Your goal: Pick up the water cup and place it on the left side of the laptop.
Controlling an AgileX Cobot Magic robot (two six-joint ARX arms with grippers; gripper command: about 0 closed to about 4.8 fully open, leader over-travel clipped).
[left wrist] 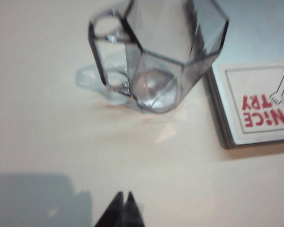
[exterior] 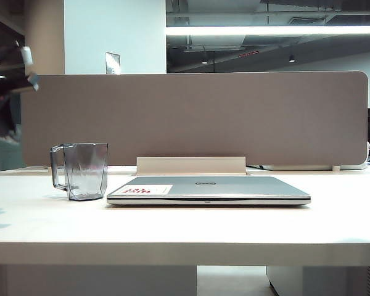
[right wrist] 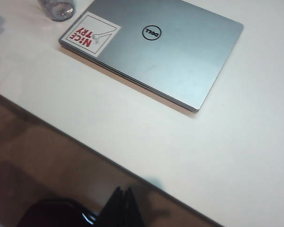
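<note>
- The left tool [left wrist: 124,208] has its 2 fingers pressed together with nothing between them. It hangs above the bare table [left wrist: 47,142], apart from the water cup [left wrist: 158,56], which stands free in front of it.
- The right tool [right wrist: 123,208] is also closed and empty. It is held over the near edge of the table, well apart from the laptop [right wrist: 156,52] and from the cup.
- In the exterior view a blurred dark part of an arm shows at the far left, high above the table; no tool is near the things there.
- The water cup [exterior: 81,171] stands upright on the table, just beside the left edge of the laptop [exterior: 208,190], with its handle turned away from the laptop. The left wrist view shows it next to the corner with the white "NICE TRY" sticker [left wrist: 260,101].
- The laptop lies closed and flat.
- My judgement: the cup is already at the left side of the laptop and no tool holds it, so the placing seems done. What is left is, at most, to bring the arms back to rest.
</note>
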